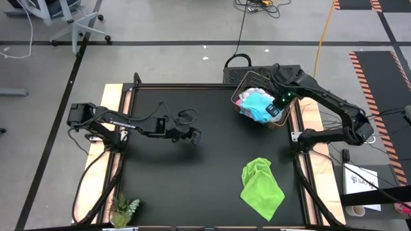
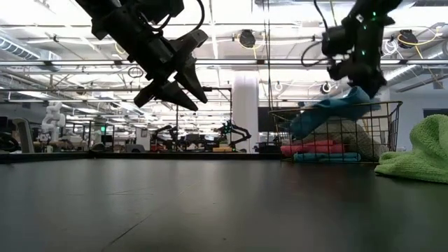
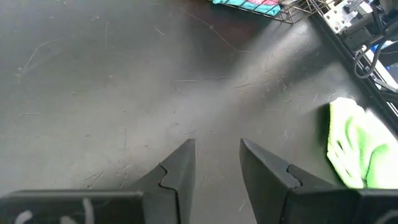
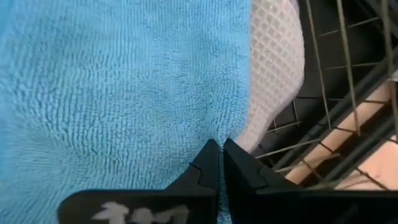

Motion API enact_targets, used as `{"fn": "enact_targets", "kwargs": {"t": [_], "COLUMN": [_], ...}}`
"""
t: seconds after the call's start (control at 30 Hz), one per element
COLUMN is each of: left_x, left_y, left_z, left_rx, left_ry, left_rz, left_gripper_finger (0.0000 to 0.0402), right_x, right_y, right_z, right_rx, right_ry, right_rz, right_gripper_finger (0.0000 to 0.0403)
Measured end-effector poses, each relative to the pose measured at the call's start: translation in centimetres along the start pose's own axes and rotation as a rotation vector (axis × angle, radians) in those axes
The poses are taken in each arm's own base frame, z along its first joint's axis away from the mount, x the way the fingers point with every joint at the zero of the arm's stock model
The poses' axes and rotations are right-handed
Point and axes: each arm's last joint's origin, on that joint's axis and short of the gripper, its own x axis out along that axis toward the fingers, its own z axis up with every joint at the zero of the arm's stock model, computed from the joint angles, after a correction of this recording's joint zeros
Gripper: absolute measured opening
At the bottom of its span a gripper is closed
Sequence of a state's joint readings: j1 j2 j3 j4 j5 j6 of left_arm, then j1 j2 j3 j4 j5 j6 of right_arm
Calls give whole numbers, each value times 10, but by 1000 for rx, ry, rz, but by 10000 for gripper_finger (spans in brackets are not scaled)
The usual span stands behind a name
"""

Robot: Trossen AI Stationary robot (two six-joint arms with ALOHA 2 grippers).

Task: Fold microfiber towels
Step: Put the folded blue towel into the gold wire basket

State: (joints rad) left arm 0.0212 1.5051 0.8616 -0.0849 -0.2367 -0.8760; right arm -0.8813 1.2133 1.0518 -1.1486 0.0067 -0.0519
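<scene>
R gripper [image 1: 275, 109] sits over the wire mesh basket [image 1: 239, 93] at the far R of the black table top [image 1: 192, 186], fingers pinched together on a fold of the light blue microfiber towel [image 1: 257, 102]. In the R wrist view the 2 dark fingertips [image 4: 211, 163] meet w/ blue terry pile [image 4: 112, 87] bunched right at the tips; a white-grey waffle-textured cloth [image 4: 273, 68] lies beside the blue one, against the basket wires [image 4: 339, 106]. Low view: the blue towel [image 2: 329, 110] is pulled up in a peak above the basket rim [image 2: 336, 106], hanging from the R gripper [image 2: 367, 84]; under it, inside the basket, a pink towel [image 2: 311, 148] lies on a 2nd light blue towel [image 2: 325, 157], w/ the white-grey cloth [image 2: 360, 143] next to them.

L gripper [image 1: 194, 136] hangs above bare table, mid-L, well apart from the basket, holding nothing. L wrist view shows its 2 dark fingers [image 3: 180, 171] parted w/ only scuffed table surface [image 3: 124, 93] between them. Low view: L gripper [image 2: 183, 94] is up off the table, tilted down.

Lime green microfiber towel [image 1: 261, 186] lies crumpled and unfolded on the table near the front R, apart from both grippers; also seen at the edge of the L wrist view [image 3: 357, 149] and at the R edge of the low view [image 2: 420, 150].

Small green plant [image 1: 125, 208] sits at the front L corner of the table.
</scene>
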Motion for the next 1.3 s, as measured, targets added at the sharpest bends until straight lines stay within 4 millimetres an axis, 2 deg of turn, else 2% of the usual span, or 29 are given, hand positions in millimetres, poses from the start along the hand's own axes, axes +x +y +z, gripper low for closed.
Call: {"fn": "enact_targets", "kwargs": {"t": [0.17,0.33,0.5,0.73,0.93,1.03,1.17,1.3], "left_x": [0,0,0,0,0,0,0,0], "left_y": [0,0,0,0,0,0,0,0], "left_z": [0,0,0,0,0,0,0,0], "left_rx": [-3,-17,-25,-28,-41,-43,-50,-51], "left_ry": [1,6,6,6,6,6,6,6], "left_rz": [-1,-5,-6,-6,-6,-5,-5,-5], "left_gripper_finger": [126,126,126,126,126,126,126,126], "right_x": [20,21,21,22,30,37,43,43], "right_y": [-8,-13,-13,-13,-12,-12,-15,-16], "right_z": [-3,5,10,8,2,-3,-9,-6], "right_rx": [-67,-159,-172,-173,-184,-211,-246,-240], "right_ry": [-8,-71,-122,-98,-64,-21,39,13], "right_rz": [-118,-250,-259,-255,-249,-256,-373,-432], "right_gripper_finger": [0,0,1,12,18,38,84,132]}}
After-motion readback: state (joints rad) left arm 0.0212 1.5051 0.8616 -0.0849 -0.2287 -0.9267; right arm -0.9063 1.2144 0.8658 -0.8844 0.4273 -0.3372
